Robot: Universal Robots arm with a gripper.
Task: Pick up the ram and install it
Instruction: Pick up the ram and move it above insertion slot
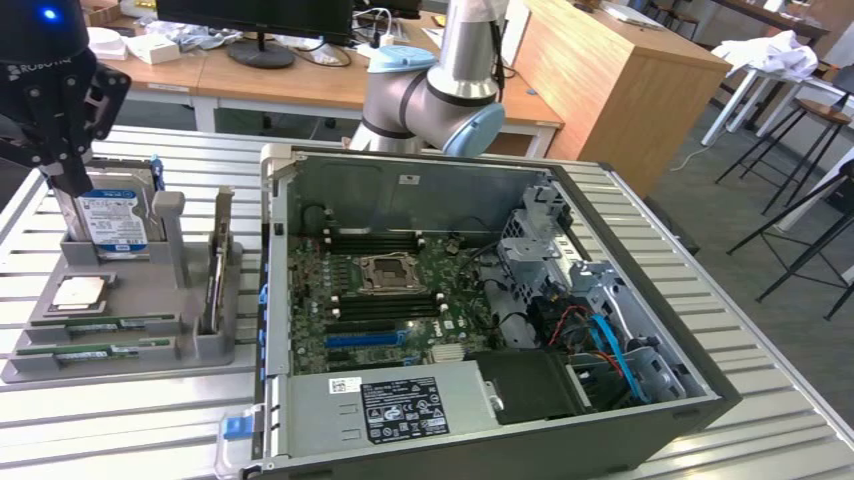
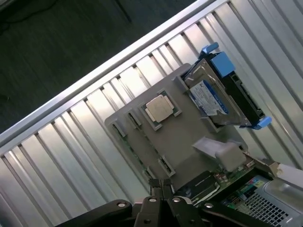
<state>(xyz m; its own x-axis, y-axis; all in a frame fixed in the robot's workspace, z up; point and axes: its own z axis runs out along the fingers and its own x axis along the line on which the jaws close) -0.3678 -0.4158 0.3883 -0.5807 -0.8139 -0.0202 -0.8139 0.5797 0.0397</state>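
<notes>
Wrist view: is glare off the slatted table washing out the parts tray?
Wrist view: the ribbed metal table gleams in bright bands, but the flat gray plastic tray and square silver processor chip are not washed out; the black gripper sits in shadow. Exterior view: even light, no glare on the thin green ram sticks.

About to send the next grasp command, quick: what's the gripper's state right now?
Gripper: jaws closed, holding nothing, hanging above the grey tray.

Matt plastic tray (image 1: 150, 292) on ribbed metal table (image 1: 127, 420).
</notes>
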